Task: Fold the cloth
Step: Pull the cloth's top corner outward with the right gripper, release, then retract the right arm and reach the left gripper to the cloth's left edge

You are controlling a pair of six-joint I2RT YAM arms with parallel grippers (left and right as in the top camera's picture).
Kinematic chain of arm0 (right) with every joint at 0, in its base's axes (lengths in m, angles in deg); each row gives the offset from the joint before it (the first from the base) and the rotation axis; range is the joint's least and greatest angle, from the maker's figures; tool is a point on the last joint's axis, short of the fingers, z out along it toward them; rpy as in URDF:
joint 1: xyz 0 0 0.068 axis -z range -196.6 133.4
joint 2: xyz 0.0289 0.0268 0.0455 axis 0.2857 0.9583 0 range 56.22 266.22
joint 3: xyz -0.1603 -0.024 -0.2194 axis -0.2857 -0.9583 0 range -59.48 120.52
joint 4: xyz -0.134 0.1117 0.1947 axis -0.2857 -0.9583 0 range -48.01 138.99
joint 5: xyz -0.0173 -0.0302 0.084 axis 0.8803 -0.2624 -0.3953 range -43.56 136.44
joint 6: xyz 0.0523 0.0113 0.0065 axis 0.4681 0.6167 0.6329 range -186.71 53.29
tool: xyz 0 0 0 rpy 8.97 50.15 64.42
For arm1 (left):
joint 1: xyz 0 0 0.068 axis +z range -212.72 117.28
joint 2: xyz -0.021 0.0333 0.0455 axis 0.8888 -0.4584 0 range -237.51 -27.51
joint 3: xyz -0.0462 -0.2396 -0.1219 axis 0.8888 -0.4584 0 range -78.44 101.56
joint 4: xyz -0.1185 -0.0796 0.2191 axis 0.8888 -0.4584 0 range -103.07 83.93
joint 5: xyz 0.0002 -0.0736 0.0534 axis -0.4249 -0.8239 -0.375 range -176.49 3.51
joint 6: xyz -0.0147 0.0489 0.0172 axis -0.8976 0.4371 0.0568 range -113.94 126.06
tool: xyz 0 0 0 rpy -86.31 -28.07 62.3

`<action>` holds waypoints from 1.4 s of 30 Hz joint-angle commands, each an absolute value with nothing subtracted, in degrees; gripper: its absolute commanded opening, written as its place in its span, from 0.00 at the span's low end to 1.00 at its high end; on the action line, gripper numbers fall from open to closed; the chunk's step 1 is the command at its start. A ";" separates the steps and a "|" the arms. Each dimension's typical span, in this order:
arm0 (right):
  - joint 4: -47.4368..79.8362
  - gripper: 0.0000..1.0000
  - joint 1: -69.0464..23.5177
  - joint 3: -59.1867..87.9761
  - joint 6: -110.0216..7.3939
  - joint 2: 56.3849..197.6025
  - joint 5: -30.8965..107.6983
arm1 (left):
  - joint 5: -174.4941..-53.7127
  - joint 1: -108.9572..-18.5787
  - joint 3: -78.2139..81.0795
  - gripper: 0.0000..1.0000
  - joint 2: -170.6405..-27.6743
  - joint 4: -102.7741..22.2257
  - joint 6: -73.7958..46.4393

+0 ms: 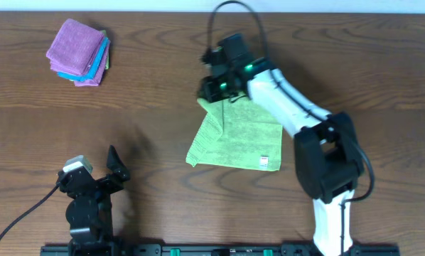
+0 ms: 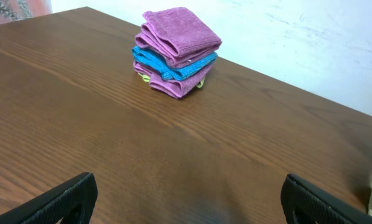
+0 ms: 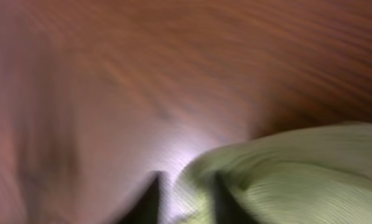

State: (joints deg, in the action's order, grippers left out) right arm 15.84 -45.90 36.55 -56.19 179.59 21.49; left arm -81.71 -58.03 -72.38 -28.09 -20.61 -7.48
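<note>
Jaws of the right gripper [image 1: 214, 88] are opening at the far left corner of the cloth [image 1: 244, 142], with green fabric below them (the wrist view is blurred). The corner has just been let go, and the rest lies flat mid-table with its white tag [image 1: 265, 161] near the front edge. The left gripper [image 1: 113, 169] sits spread wide, well apart from the cloth, leaving the fold to one arm

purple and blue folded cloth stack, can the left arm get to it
Probably yes: the left gripper is open and empty, and only bare wooden table lies between it and the purple and blue folded cloth stack.
</note>
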 commanded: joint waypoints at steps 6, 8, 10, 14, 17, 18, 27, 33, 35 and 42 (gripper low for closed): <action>13.48 0.96 -48.06 38.64 -59.44 179.20 26.41 | -80.95 -58.25 -73.78 0.95 -27.76 -21.20 -7.70; 9.02 0.92 -46.66 40.87 -59.51 178.37 26.06 | -80.95 -58.25 -73.78 0.95 -27.76 -21.20 -7.68; 3.86 0.85 -45.42 44.57 -60.36 176.93 26.13 | -80.95 -58.25 -73.78 0.95 -27.76 -21.20 -7.68; -6.48 0.78 -43.89 52.48 -63.68 170.37 30.48 | -80.95 -58.25 -73.78 0.95 -27.76 -21.20 -7.70; -14.06 0.79 -44.33 54.60 -63.51 162.70 41.21 | -80.95 -58.25 -73.78 0.95 -27.76 -21.20 -7.70; -16.95 0.79 -44.59 54.60 -62.75 159.96 42.94 | -80.95 -58.25 -73.78 0.95 -27.76 -21.20 -7.70; -31.59 0.81 -53.03 43.39 -54.22 129.63 58.06 | -83.44 -58.25 -73.78 0.95 -27.76 -20.20 -7.77; -29.27 0.87 -57.92 20.20 -46.99 101.54 59.31 | -97.65 -58.25 -73.78 0.95 -27.76 -19.02 -9.91; -29.32 0.90 -57.94 16.61 -47.03 95.29 55.96 | -101.21 -58.25 -73.80 0.95 -27.76 -15.59 -11.77; -31.24 0.96 -57.92 12.92 -47.01 90.15 49.65 | -101.27 -58.25 -73.80 0.95 -27.76 18.23 -18.37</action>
State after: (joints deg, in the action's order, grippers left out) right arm -31.04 -57.29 13.36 -47.84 89.52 52.18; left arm -100.29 -58.03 -74.17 -28.09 14.34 -16.71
